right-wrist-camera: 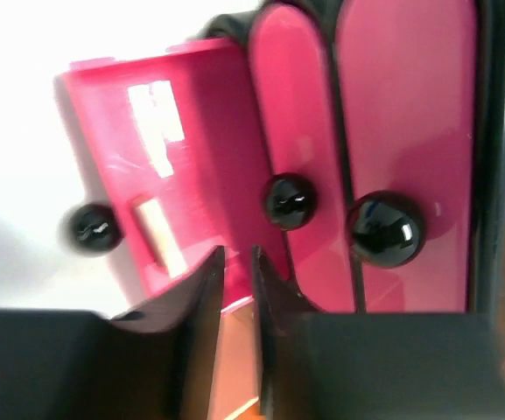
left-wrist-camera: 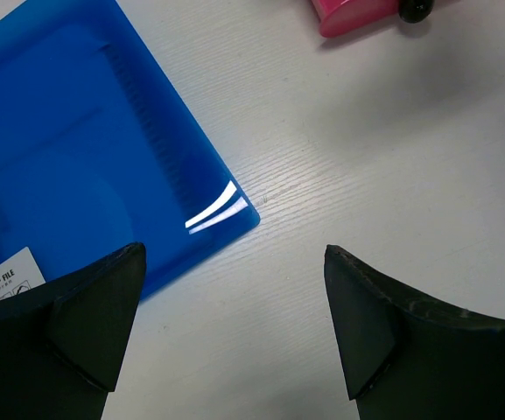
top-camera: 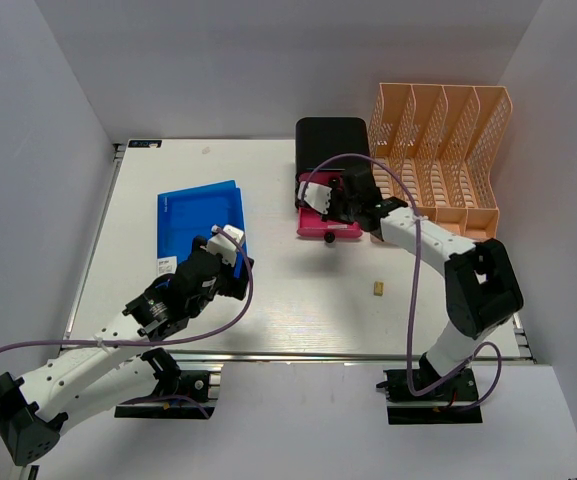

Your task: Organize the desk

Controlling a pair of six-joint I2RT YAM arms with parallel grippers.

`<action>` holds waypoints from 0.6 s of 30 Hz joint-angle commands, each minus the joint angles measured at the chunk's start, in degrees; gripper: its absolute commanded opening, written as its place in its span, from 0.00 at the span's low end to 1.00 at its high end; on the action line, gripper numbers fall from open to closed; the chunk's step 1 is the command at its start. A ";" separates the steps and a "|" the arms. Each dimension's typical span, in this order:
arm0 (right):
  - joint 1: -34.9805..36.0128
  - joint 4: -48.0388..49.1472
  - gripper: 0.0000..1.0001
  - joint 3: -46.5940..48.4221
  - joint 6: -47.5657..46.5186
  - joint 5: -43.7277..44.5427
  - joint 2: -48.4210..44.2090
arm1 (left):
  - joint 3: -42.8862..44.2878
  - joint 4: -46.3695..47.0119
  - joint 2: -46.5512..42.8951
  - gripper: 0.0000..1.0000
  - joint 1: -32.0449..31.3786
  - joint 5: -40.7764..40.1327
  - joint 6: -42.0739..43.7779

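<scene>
The white desk [top-camera: 308,300] carries blue folders [top-camera: 200,222] at the left. My left gripper [top-camera: 230,250] hangs open and empty over bare tabletop beside the folder's corner [left-wrist-camera: 234,206]; its jaws stand wide apart [left-wrist-camera: 234,254]. A pink drawer unit [top-camera: 328,228] with black knobs sits mid-back. My right gripper [top-camera: 333,205] is right over it. In the right wrist view its jaws [right-wrist-camera: 236,254] are nearly closed and empty, over the unit's open left drawer [right-wrist-camera: 191,131], which has a pale block [right-wrist-camera: 147,219] in it.
A black case [top-camera: 333,145] stands behind the pink unit. A peach lattice file rack [top-camera: 438,150] fills the back right corner. A small tan block [top-camera: 378,288] lies on the desk near the right arm. The metal rail [top-camera: 298,355] runs along the near edge.
</scene>
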 commanded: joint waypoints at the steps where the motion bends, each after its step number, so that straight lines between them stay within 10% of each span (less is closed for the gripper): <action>1: -0.92 -12.00 0.16 2.19 -1.10 -8.98 -6.62 | -0.04 0.27 -1.18 0.92 0.38 -0.50 0.40; 5: -2.50 -30.05 0.12 -1.57 -16.56 -22.25 -12.52 | -0.13 0.44 -1.97 0.92 0.38 0.02 0.48; 10: -3.74 -43.86 0.58 -6.15 -30.25 -22.28 -16.30 | 0.14 0.27 -2.41 0.92 0.38 0.20 0.40; 18: -4.44 -45.37 0.68 -21.27 -50.86 -14.72 -26.50 | -0.04 0.18 -2.76 0.92 0.38 0.47 0.48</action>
